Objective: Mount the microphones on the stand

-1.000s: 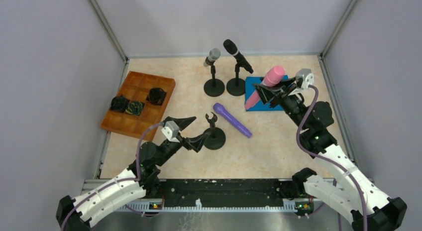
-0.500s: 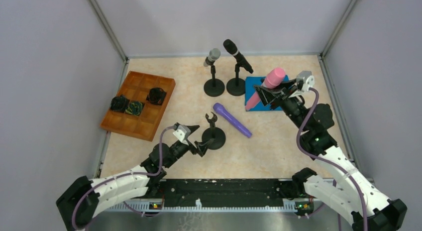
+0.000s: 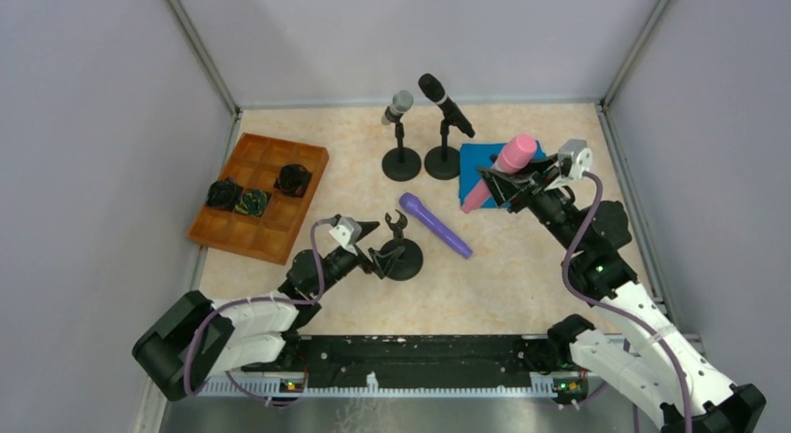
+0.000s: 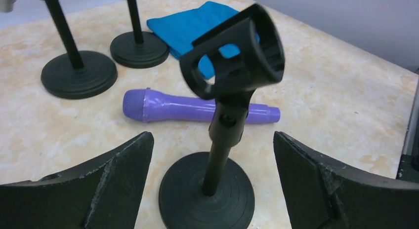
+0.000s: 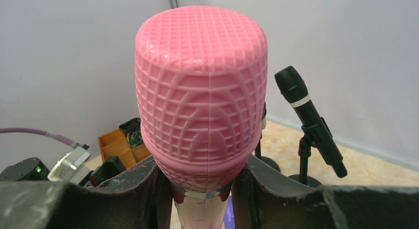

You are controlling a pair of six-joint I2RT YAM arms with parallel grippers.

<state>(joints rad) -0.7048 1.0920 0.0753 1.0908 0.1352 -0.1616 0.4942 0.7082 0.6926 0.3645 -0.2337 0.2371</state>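
I find the left gripper (image 3: 381,242) spread wide, its fingers on either side of the empty stand (image 3: 403,258) at near centre and clear of it. The purple microphone (image 3: 435,225) lies flat just right of that stand. The right gripper (image 3: 497,183) clamps the pink microphone (image 3: 511,155), head up, over the blue cloth (image 3: 472,159). The silver-grey microphone (image 3: 398,106) and the black microphone (image 3: 445,104) sit in the far stands (image 3: 402,164).

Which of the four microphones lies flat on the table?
The purple microphone; silver and black sit in stands, pink is in the right gripper.

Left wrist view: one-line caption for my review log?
Left fingers spread wide before the empty stand, purple microphone lying on the table behind it, blue cloth beyond.
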